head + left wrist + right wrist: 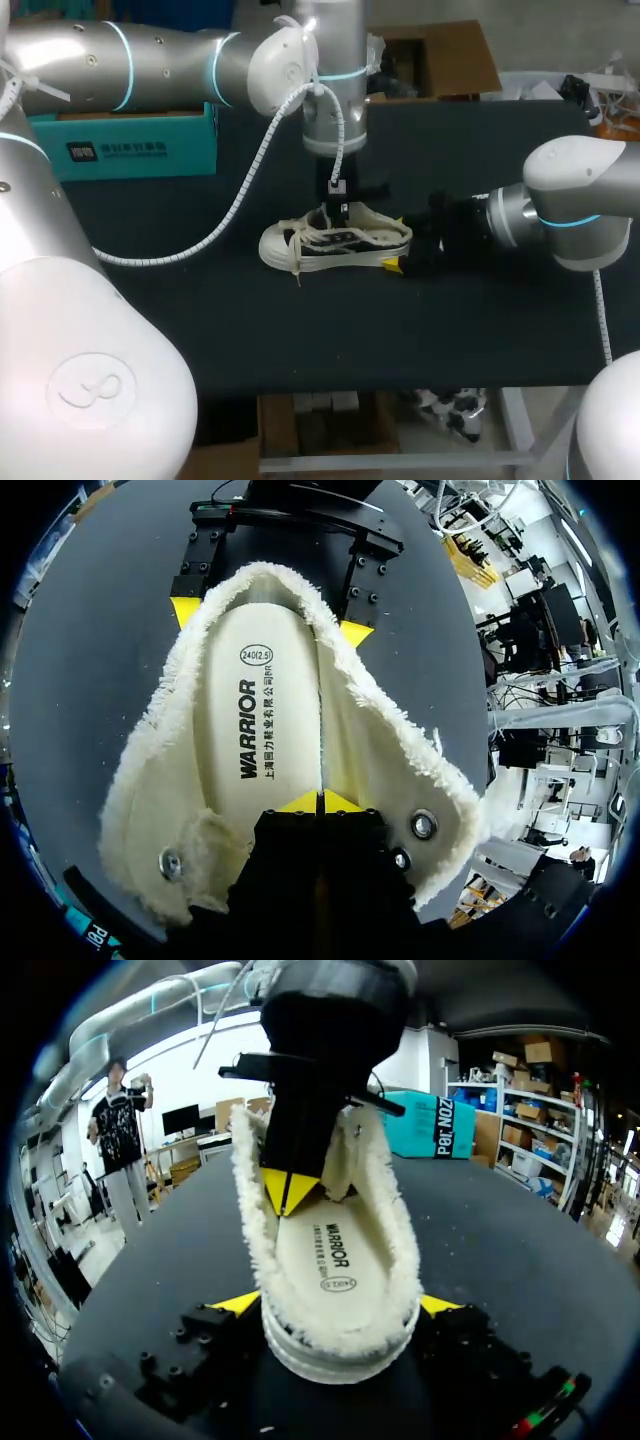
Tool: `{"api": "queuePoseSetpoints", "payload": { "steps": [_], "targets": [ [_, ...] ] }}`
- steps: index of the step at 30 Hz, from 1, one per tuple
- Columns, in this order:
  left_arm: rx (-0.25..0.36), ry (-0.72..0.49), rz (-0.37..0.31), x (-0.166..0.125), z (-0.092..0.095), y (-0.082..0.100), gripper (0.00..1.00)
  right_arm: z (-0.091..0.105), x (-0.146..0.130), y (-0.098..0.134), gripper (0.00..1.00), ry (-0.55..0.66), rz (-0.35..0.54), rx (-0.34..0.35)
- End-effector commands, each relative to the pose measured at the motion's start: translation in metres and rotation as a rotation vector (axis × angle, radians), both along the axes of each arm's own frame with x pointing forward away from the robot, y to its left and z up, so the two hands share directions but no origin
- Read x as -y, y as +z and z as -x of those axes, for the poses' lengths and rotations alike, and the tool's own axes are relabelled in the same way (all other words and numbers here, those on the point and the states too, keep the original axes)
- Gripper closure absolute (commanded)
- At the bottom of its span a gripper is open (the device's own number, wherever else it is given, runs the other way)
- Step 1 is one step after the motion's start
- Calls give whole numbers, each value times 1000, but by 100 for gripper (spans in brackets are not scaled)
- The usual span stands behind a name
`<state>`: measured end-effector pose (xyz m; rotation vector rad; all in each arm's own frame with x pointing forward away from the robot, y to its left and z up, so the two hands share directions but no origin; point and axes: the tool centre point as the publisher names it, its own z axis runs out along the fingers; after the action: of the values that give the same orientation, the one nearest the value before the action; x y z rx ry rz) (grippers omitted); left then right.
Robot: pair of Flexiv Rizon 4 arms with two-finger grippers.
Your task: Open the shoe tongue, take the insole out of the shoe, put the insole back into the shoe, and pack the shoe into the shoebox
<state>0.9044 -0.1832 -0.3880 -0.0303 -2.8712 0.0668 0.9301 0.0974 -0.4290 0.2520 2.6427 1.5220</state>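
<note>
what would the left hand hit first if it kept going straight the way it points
The insole inside the shoe. The left hand points down into the shoe's opening with its tips together, right over the insole. How much gap remains is hard to tell.

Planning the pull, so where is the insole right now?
The insole lies flat inside the shoe, mid-table in the head view, directly under the left claw's closed tips. The right claw clasps the shoe's heel.
</note>
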Motion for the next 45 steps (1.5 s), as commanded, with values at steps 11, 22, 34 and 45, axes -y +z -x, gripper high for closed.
{"api": "queuePoseSetpoints", "payload": {
  "steps": [11,22,34,45],
  "targets": [
    [37,-24,19,2,13,-24,91,1,-1,-5,100,1,-3,1],
    [90,-6,8,8,14,-23,79,1,-1,-5,100,1,-3,1],
    [240,82,9,5,-11,-66,75,1,-1,-5,100,1,-3,1],
    [376,72,-36,11,-50,-93,64,1,-1,-5,100,1,-3,1]
  ]
}}
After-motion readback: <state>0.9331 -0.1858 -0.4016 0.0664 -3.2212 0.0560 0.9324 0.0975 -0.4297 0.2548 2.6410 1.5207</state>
